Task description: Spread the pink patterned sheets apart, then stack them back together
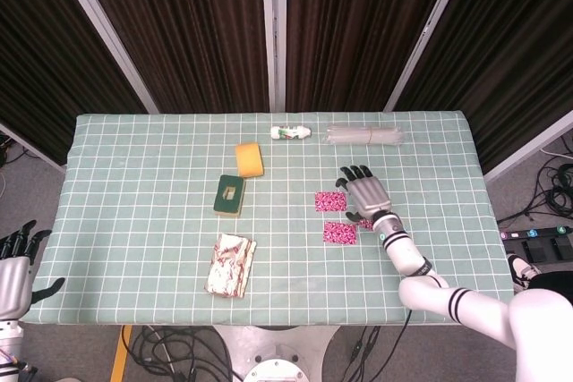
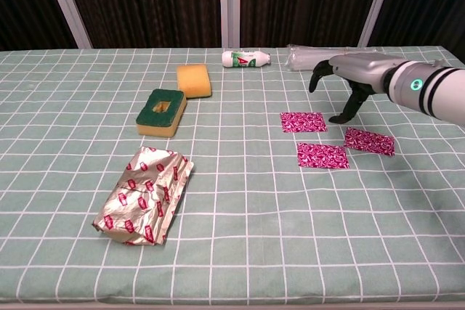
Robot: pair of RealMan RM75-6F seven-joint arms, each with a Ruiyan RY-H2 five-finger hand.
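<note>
Three pink patterned sheets lie apart and flat on the green checked tablecloth (image 2: 232,252): a far one (image 2: 304,122) (image 1: 330,201), a near one (image 2: 322,155) (image 1: 339,233) and a right one (image 2: 369,141). My right hand (image 2: 347,76) (image 1: 365,194) hovers above the table just right of the far sheet, fingers spread and holding nothing. In the head view it covers most of the right sheet. My left hand (image 1: 14,264) stays off the table's front left corner, fingers apart and empty.
A yellow sponge (image 2: 194,80) and a green-topped sponge (image 2: 161,112) lie left of centre, with a crumpled silver foil packet (image 2: 144,194) nearer the front. A white bottle (image 2: 245,58) and a clear plastic roll (image 2: 330,58) lie along the far edge.
</note>
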